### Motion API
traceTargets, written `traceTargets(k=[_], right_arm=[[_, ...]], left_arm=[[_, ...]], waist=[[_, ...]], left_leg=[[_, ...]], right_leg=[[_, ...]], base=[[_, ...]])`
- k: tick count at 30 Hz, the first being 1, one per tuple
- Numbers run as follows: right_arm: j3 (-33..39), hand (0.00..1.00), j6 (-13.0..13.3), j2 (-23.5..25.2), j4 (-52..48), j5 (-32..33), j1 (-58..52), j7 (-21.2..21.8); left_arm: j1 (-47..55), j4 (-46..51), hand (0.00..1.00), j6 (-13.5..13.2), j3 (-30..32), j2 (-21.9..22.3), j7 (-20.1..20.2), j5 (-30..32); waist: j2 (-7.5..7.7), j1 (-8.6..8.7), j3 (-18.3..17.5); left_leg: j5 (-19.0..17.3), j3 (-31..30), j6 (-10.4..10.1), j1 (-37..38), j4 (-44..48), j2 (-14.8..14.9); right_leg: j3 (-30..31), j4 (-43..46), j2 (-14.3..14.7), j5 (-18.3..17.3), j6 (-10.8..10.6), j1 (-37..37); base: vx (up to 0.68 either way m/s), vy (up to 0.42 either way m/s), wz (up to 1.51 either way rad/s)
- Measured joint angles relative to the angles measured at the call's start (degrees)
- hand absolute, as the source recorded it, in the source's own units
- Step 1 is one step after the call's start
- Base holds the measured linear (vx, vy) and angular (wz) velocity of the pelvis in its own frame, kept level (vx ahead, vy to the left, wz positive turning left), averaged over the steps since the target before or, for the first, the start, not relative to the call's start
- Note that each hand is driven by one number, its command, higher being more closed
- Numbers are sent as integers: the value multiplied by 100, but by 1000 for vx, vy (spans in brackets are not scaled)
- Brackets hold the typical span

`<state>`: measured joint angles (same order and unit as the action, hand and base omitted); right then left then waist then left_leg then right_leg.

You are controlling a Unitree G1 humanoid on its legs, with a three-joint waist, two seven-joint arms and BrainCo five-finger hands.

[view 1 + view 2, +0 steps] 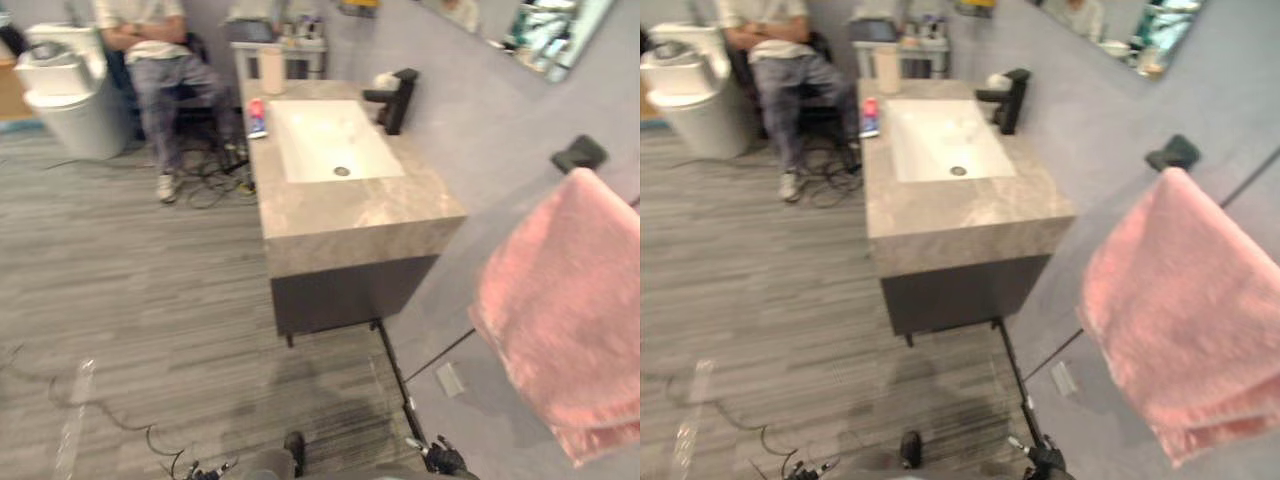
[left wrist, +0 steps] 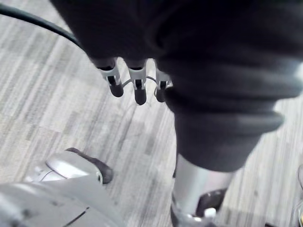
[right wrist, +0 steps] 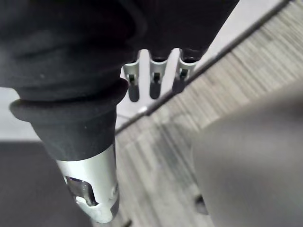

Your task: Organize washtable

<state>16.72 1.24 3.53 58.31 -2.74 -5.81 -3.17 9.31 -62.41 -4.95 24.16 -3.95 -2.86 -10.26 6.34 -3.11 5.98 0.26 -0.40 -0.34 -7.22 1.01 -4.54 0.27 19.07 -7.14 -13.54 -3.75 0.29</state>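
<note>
The washtable [image 1: 350,215] has a marble top with a white basin [image 1: 330,140] and stands ahead against the wall. A black faucet [image 1: 395,100] rises at the basin's right side, with a small white round thing [image 1: 383,80] behind it. A red-and-blue tube [image 1: 257,117] lies on the top left of the basin. Beyond it stands a white cylinder [image 1: 271,70]. My left hand [image 2: 137,87] hangs low over the wooden floor with relaxed fingers holding nothing. My right hand [image 3: 154,78] also hangs down with empty, straight fingers, near the foot of the wall.
A pink towel [image 1: 565,310] hangs from a black hook [image 1: 578,153] on the wall at the right, close to me. A person [image 1: 150,50] sits behind the washtable's far left corner, beside a white toilet [image 1: 65,90]. Cables [image 1: 210,180] lie by the person's feet.
</note>
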Motion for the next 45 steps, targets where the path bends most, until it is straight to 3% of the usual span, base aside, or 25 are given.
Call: traceTargets(k=[2, 5, 8, 17, 22, 24, 25, 26, 27, 29, 30, 31, 32, 33, 34, 35, 36, 37, 38, 39, 40, 41, 45], right_arm=[[-171, 0, -25, -81, 180, -236, 96, 16], [-174, 0, -19, -142, 184, -186, 135, 11], [-185, 0, -21, -150, 222, -119, 102, -29], [-158, 0, -1, -32, 224, -10, 44, -42], [-378, 0, 29, -53, 199, 44, 35, -50], [-359, 0, 27, -38, 153, 43, 50, -57], [-329, 0, 23, 0, 177, 45, 74, -61], [-311, 0, 14, 0, 174, 39, 106, -58], [-274, 0, -17, -86, 158, 35, 153, -45], [-46, 0, -26, -190, 166, 34, 191, -50], [170, 0, -31, -206, 174, 35, 199, -41], [259, 0, -30, -199, 208, 38, 231, -44], [440, 0, -34, -113, 378, 49, 285, -49], [676, 0, -6, -52, 529, 50, 331, -60], [833, 0, -16, -58, 566, 65, 351, -56], [983, 0, 3, -137, 530, 138, 310, -52], [1050, 0, -2, -334, 537, 165, 298, -59], [1123, 0, -25, -405, 558, 171, 296, -55], [1206, 0, -51, -374, 620, 175, 299, -53], [1365, 0, -47, -298, 660, 235, 310, -48], [1435, 0, -47, -301, 661, 236, 311, -52], [1572, 0, -53, -313, 667, 265, 308, -60], [1670, 0, -64, -338, 670, 333, 286, -157]], left_arm=[[-29, -64, 0, 8, -2, 6, -27, -18], [-22, -179, 0, 10, -37, 42, -63, -96], [26, -242, 0, 4, -95, 45, -63, -244], [76, -260, 0, -2, -98, 27, -30, -699], [-63, -86, 0, 0, -131, 44, 10, -713], [-59, -28, 0, 4, -97, 49, 33, -778], [-86, 8, 0, 3, -73, 49, 35, -905], [-132, 13, 0, 3, -17, 65, 39, -1005], [-115, 8, 0, 8, 71, 147, 35, -1057], [-22, -9, 0, 8, 43, 214, 39, -1046], [8, -25, 0, 4, -10, 213, 44, -1038], [-15, -48, 0, -4, -54, 194, 50, -1038], [-130, -54, 0, -7, -148, 60, 105, -1024], [-183, -124, 0, 30, -158, -40, 166, -993], [-160, -129, 0, 37, -156, -47, 170, -982], [-42, -156, 0, 71, -208, 29, 170, -924], [-33, -185, 0, 81, -381, 86, 176, -921], [-60, -169, 0, 82, -557, 72, 200, -915], [-154, -168, 0, 38, -668, 48, 264, -875], [-215, -172, 0, 33, -744, 20, 287, -794], [-221, -176, 0, 36, -799, 34, 289, -766], [-261, -190, 0, 58, -882, 71, 325, -705], [-313, -247, 0, 90, -887, 81, 404, -693]], waist=[[12, -94, -9], [-146, -47, 49], [-195, -87, -19], [-132, -83, -24], [-107, -68, 18], [-82, -63, 34], [123, -54, 98], [85, -60, 140], [11, -23, 174], [-263, 3, 151], [-400, 85, 157], [-385, 130, 153], [-148, 296, 128], [-45, 227, 177], [-46, 235, 179], [-224, 311, 107], [-502, 421, -10], [-637, 453, -42], [-525, 466, -74], [-524, 536, -51], [-496, 574, -92], [-573, 552, -100], [-608, 574, 3]], left_leg=[[483, -153, -57, -58, -464, 33], [667, -405, -186, 79, -685, 154], [728, -462, -201, 195, -687, 228], [970, -607, -133, 457, -686, 181], [1077, -990, -42, 290, -655, -3], [814, -340, 133, 167, -585, 17], [560, 329, 389, -79, 28, 87], [411, 982, 585, -349, 930, 214], [-70, 1674, 581, -474, 1855, 505], [-216, 1768, 646, -428, 1858, 524], [-165, 1463, 572, -310, 1375, 391], [28, 1275, 497, -240, 1008, 277], [-92, 1263, 25, -127, 508, 102], [-778, 2004, 495, -313, 1502, 355], [-927, 2274, 611, -309, 2169, 612], [-856, 2567, 490, -179, 2515, 1082], [-927, 2391, 102, -68, 2230, 1080], [-902, 2327, 149, 72, 1844, 927], [-619, 2136, 293, 231, 1218, 632], [-76, 1851, 265, 387, 383, 291], [27, 1767, 250, 442, 172, 239], [268, 1670, 213, 623, -431, 171], [331, 1629, 183, 789, -707, 129]], right_leg=[[-104, -789, 32, -71, -8, 168], [-316, -838, 181, -44, 78, 294], [-452, -841, 271, -99, 97, 480], [-560, -916, 279, -107, 74, 854], [-1175, -681, 183, -330, 79, 851], [-1544, -641, 74, -343, 86, 858], [-1780, -600, -148, -325, 111, 854], [-1980, -466, -300, -324, 111, 852], [-2101, -192, -404, -325, 109, 871], [-2110, 101, -334, -365, 86, 799], [-1998, -38, -201, -412, 164, 730], [-1915, -370, -60, -380, 203, 728], [-1940, -959, -84, -11, 292, 729], [-2275, -971, -337, 122, 62, 775], [-2405, -821, -444, 126, 59, 832], [-2709, -697, -407, 170, 24, 907], [-2866, -522, -398, 116, -38, 919], [-2873, -494, -441, 41, -36, 850], [-2842, -676, -432, 45, -6, 826], [-2913, -1095, -333, 241, 113, 840], [-2976, -1142, -334, 352, 21, 881], [-3104, -1133, -359, 520, -84, 832], [-3309, -1098, -364, 597, -44, 960]], base=[[-158, -136, 23], [-139, -129, 30], [-49, -102, 25], [27, -41, 8], [6, -61, 61], [-32, -34, 75], [35, 18, 74], [105, 41, 84], [134, 79, 58], [61, 120, 56], [-21, 109, 79], [-25, 85, 120], [2, 19, 118], [27, 3, 93], [70, -6, 59], [57, 135, 82], [23, 194, 112], [-18, 262, 125], [-69, 131, 138], [-81, 61, 127], [-114, 14, 110], [-126, 44, 67], [-149, 39, 20]])
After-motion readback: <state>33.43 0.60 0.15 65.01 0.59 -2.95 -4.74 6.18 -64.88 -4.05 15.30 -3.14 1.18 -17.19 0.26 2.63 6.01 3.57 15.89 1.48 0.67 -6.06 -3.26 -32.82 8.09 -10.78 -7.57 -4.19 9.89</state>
